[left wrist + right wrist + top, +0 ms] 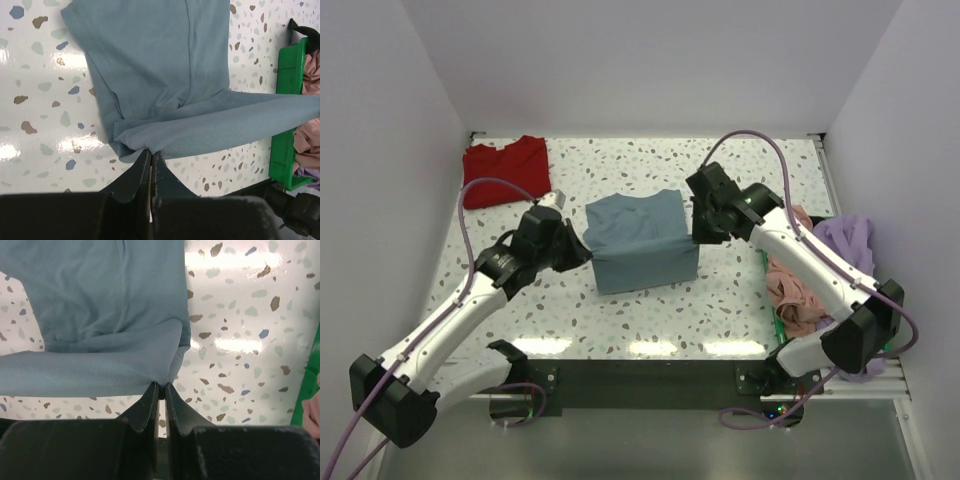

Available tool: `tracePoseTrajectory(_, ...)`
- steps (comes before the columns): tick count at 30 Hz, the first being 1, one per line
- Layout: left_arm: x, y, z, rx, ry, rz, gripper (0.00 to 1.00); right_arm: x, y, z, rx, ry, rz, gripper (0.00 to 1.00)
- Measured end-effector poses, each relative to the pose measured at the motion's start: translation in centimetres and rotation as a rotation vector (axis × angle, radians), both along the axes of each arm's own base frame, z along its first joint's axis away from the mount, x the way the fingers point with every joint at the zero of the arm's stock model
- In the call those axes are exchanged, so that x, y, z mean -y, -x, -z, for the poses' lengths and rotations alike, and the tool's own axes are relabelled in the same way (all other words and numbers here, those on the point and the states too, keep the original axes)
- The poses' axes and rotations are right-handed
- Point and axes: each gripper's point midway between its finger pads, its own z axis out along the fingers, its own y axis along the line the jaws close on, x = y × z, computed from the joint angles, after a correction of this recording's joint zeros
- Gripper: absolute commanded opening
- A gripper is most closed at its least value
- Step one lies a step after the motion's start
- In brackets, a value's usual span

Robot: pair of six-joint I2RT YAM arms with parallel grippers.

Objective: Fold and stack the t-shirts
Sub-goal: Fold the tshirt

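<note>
Two white robot arms reach in from the near edge of a speckled counter [740,290], both fastened to the same slate-blue t-shirt [642,240] lying at the middle of the surface. The left tool [151,156] is clenched on the garment's near left corner, a bunch of cloth pinched between its dark fingers [136,182], as its wrist view shows. The right tool [160,387] is likewise clamped shut on the near right corner, the fabric gathered into the narrow slit between its fingers [179,412]. Between the two grips the near portion of the shirt is drawn into a smooth, taut band held up off the counter, while the rest of the shirt lies flat beyond it, its collar end toward the far wall. To the right, beside the right arm, a green bin [285,150] sits at the counter's edge, with a crumpled salmon-pink t-shirt [795,290] heaped in it and a lavender t-shirt [848,240] bunched just beyond, the two touching. Farthest back, in the far left corner and well apart from the slate-blue one, a red t-shirt [505,170] lies loosely spread on the counter near the white wall
</note>
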Motion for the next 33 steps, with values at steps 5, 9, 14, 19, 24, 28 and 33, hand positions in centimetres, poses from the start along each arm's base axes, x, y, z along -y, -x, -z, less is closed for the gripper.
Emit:
tracePoseTrajectory(5, 0.3, -1.7, 0.3, 0.018, -0.01, 0.013, 0.0, 0.1, -2.3, -0.2, 0.01, 0.031, -0.011, 0.0)
tracePoseTrajectory(9, -0.1, -3.7, 0.1, 0.035, -0.003, 0.009, 0.0, -0.1, -4.1, -0.4, 0.022, 0.049, -0.019, 0.0)
tracePoseTrajectory(14, -0.3, -6.3, 0.1, 0.05, 0.002, 0.014, 0.0, -0.5, -6.9, -0.2, 0.033, 0.073, -0.026, 0.0)
tracePoseTrajectory(19, -0.3, -8.3, 1.4, 0.028, -0.012, 0.025, 0.0, -1.0, -9.7, 0.4, 0.035, 0.097, -0.031, 0.0)
tracePoseTrajectory(24, -0.5, -9.8, 2.3, 0.011, -0.022, 0.026, 0.0, -1.2, -12.4, 0.8, 0.04, 0.111, -0.03, 0.0)
tracePoseTrajectory(28, -0.8, -11.2, 2.3, 0.021, -0.014, 0.018, 0.0, -1.5, -14.0, 1.1, 0.046, 0.118, -0.033, 0.0)
tracePoseTrajectory(33, -1.1, -12.8, 2.6, 0.018, -0.002, 0.005, 0.0, -1.8, -15.6, 1.0, 0.059, 0.118, -0.033, 0.0)
